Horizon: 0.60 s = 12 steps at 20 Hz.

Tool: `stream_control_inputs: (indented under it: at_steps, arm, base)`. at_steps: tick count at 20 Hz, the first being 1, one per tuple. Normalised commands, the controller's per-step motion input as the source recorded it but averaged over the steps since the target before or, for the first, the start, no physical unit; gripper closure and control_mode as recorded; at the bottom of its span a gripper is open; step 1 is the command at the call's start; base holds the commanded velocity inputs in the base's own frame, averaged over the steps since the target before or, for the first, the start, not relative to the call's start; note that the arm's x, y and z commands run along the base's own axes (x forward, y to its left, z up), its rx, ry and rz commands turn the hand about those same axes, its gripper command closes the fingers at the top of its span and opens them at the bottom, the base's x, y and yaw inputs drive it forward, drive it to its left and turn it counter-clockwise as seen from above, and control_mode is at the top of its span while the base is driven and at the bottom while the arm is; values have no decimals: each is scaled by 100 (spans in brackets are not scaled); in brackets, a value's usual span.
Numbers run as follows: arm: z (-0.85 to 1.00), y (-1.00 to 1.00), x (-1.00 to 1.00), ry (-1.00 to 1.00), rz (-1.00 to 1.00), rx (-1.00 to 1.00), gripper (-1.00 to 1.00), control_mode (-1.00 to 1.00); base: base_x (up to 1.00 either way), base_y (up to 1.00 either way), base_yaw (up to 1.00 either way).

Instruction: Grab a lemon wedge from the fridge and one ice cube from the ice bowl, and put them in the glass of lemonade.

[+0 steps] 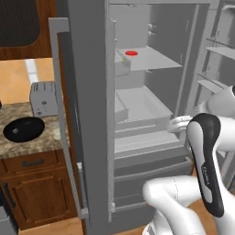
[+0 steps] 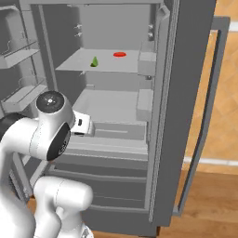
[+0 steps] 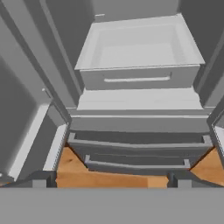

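Fridge [image 1: 92, 114]: stands right of the tabletop [image 1: 27, 147], both upper doors swung open.
Shelf [image 2: 107, 62]: inside the fridge, upper part; the lemon wedge [image 2: 94, 62] sits on it, left of the round item [image 2: 119, 54] in the right base view, the two apart.
Bin [image 3: 138, 52]: below the shelf, inside the fridge.
Drawers [image 3: 135, 148]: two, below the bin, stacked.
Ice bowl [image 1: 24, 128]: on the tabletop, in front of the toaster [image 1: 43, 98].
Gripper [image 2: 83, 126]: in front of the open fridge, level with the bin, below the shelf.
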Motion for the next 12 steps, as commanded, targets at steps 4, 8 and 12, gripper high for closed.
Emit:
stream_control_inputs:
  at_steps: [4,8,12]
  arm:
    - [0,0,0,0,0,0,-100,100]
    - [0,0,0,0,0,0,-100,100]
    - [0,0,0,0,0,0,-100,100]
  base:
    - [52,-7,6]
    - [51,-11,6]
    - [69,-6,6]
